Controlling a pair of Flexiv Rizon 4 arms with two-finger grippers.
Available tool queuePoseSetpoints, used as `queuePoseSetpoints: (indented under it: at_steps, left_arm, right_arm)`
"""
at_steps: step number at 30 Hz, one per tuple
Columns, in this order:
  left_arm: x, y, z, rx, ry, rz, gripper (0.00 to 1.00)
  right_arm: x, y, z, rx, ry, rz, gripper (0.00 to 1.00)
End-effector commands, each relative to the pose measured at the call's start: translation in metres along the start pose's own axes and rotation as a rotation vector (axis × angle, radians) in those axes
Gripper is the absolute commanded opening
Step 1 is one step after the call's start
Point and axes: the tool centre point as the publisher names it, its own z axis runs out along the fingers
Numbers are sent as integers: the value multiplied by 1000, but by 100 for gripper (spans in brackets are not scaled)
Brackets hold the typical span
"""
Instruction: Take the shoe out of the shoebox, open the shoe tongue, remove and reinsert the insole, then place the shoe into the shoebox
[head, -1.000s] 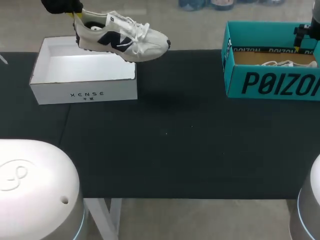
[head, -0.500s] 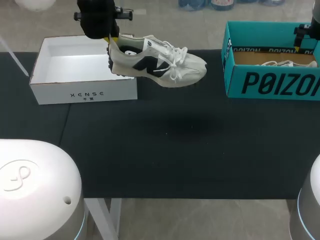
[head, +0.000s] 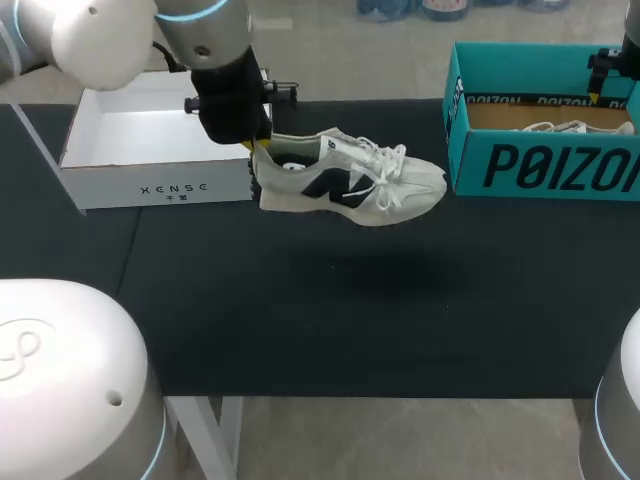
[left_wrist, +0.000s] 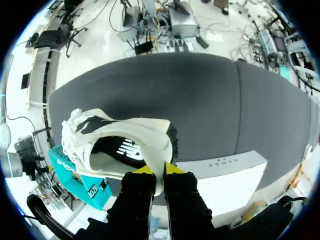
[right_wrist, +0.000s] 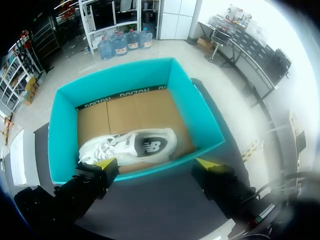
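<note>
A second ago the shoe hung over the back edge of the white shoebox (head: 165, 150). It has since come down and across, and now sits just off that box's right front corner. The left gripper (head: 254, 149) is pinched on the heel collar, and the shoe (head: 345, 185) points toe-first away from the white shoebox, lifted off the black table (head: 350, 320) with its shadow lying apart on the mat. The left wrist view adds what the head view hides. Both yellow tips of the left gripper (left_wrist: 159, 170) are pressed close together with the heel rim between them. The shoe (left_wrist: 115, 145) has a dark insole inside its mouth, and the white shoebox (left_wrist: 225, 175) lies just beside the fingers. Right of the white shoebox, past the shoe's toe, a narrow strip of bare mat remains before the teal shoebox (head: 540, 160), and all the mat nearer the robot is open. The right gripper (head: 605, 70) has stayed over the teal shoebox's far side. Only its wrist view shows that the right gripper (right_wrist: 158, 164) has its fingers spread wide, touching nothing, above the teal shoebox (right_wrist: 195, 115) with a second shoe (right_wrist: 130, 147) lying on its cardboard floor.
</note>
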Motion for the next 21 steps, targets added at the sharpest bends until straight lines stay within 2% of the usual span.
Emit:
queuePoseSetpoints:
  at_steps: [1,10,14,21]
  left_arm:
    - [-5,-8,15,4,4,-26,0]
    - [-11,-31,56,53,40,-55,0]
    - [-20,-47,74,76,39,-49,0]
    - [-28,-61,106,105,35,-43,0]
  right_arm:
    - [0,-1,0,-2,0,0,100]
    - [0,-1,0,-2,0,0,100]
    - [0,-1,0,-2,0,0,100]
    - [0,-1,0,-2,0,0,100]
